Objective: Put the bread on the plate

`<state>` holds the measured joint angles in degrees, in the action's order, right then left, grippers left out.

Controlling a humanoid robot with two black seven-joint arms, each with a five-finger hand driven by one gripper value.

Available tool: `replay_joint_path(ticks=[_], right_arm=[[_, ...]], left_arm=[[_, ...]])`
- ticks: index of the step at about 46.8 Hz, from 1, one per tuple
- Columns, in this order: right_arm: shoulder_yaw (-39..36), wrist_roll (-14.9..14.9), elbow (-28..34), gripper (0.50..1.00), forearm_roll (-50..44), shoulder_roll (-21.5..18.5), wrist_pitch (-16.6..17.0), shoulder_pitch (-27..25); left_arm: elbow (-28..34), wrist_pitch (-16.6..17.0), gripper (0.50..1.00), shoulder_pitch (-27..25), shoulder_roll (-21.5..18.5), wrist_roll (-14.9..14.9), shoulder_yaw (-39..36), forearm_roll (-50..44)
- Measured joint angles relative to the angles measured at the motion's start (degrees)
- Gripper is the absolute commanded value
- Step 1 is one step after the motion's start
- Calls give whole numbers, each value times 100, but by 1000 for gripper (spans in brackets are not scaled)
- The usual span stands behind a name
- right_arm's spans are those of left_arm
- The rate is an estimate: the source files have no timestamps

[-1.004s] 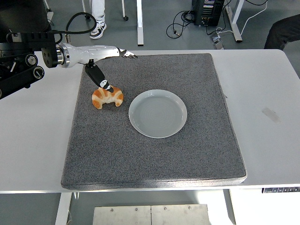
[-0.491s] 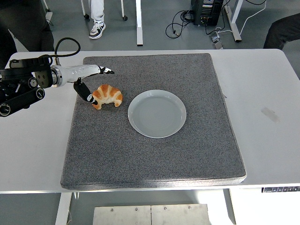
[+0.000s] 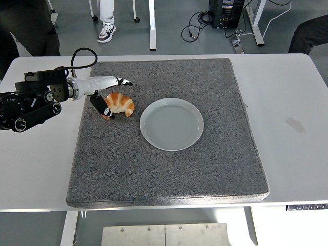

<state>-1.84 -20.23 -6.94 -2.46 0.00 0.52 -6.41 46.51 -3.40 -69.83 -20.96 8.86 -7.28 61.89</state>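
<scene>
1. The left hand (image 3: pixel 105 97) reaches in from the left over the far-left part of the grey mat (image 3: pixel 169 174). Its fingers are spread: the pale fingers (image 3: pixel 115 81) stretch out over the far side of the croissant (image 3: pixel 119 103), and the dark thumb (image 3: pixel 100 106) touches its left end. Nothing is clamped yet.
2. The croissant lies on the mat, just left of the white plate (image 3: pixel 171 124) and apart from its rim.
3. To grasp well, I judge the fingers need to come down behind the pastry and close gently against the thumb, since a curved, soft roll could roll away or crush.
4. Once held, it needs a short lift and a move right, clearing the plate rim, then release near the middle.
5. The white tabletop (image 3: pixel 292 102) extends right; no right hand shows.
</scene>
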Motion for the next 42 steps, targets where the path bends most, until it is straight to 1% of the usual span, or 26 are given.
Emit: replay_joint_path(ticks=[8,10,11,12,15,16,17,20,23,25,26,33,42], right_arm=[[0,-2,0,1000,0,0,0,-1],[0,-2,0,1000,0,0,0,-1],[0,-2,0,1000,0,0,0,0],[0,-2,0,1000,0,0,0,0],[0,-3,0,1000,0,0,0,-1],[0,-3,0,1000,0,0,0,-1],[0,-3,0,1000,0,0,0,0],[0,-3,0,1000,0,0,0,-1],[0,-3,0,1000,0,0,0,0],[0,-3,0,1000,0,0,0,-1],[0,-3,0,1000,0,0,0,-1],[0,-2,0,1000,0,0,0,-1],[0,-2,0,1000,0,0,0,-1]], left_arm=[[-87,58,975,107,103,10,2,-2],[-108,86,956,123,135,11,3,-2],[-119,102,924,131,152,11,2,-2],[-131,120,877,134,165,11,0,-2],[-200,217,800,135,200,28,-12,-2],[-224,243,745,136,209,32,-19,1],[-243,262,709,136,218,42,-23,8],[-261,290,672,135,241,119,-33,37],[-266,311,586,136,241,194,-36,50],[-272,348,548,136,245,213,-40,63],[-275,376,506,136,248,219,-41,72],[-292,576,500,123,285,222,-44,84],[-292,594,500,-193,268,281,-24,14]])
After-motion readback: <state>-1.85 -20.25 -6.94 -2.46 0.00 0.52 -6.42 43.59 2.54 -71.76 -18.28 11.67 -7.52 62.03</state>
